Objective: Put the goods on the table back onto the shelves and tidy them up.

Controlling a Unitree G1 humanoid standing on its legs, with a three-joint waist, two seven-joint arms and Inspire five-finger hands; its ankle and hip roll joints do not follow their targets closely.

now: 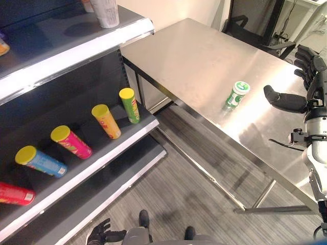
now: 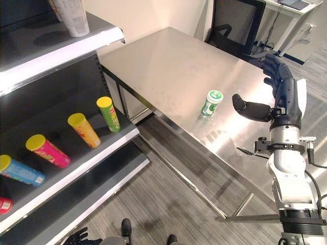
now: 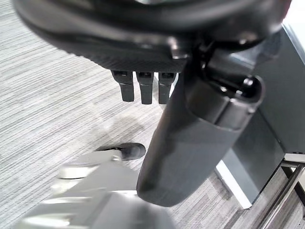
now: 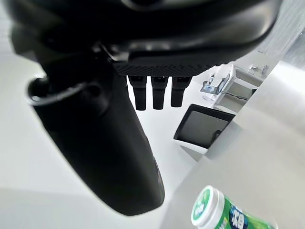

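Low at the near edge of the left eye view, the left hand (image 1: 104, 233) is seen over grey, finely striped flooring (image 1: 173, 199), its fingers relaxed and apart with nothing in them; the same straight fingers (image 3: 145, 87) are shown in the left wrist view. On the steel table (image 1: 204, 56), towards its near edge, a small green bottle (image 1: 237, 95) is stood upright. It is a squat cylinder with a white cap ringed in green on top and a green and white label round its body, and a faint reflection of it is carried by the brushed metal beneath. Just beside it, on its right and apart from it, the right hand (image 2: 278, 94) is held above the table with the thumb stretched out towards the bottle and the fingers straight and spread, gripping nothing. To the left, a dark shelf unit (image 1: 102, 153) with white front edges is fitted with tilted boards; on the middle one, yellow-lidded tubes are laid in a row: a blue tube (image 1: 41, 162), a pink tube (image 1: 71, 141), an orange tube (image 1: 106, 121) and a green tube (image 1: 130, 104). Farther back, a pale container (image 1: 106, 12) is stood on the upper board, and a black office chair (image 2: 232, 30) is placed beyond the table.
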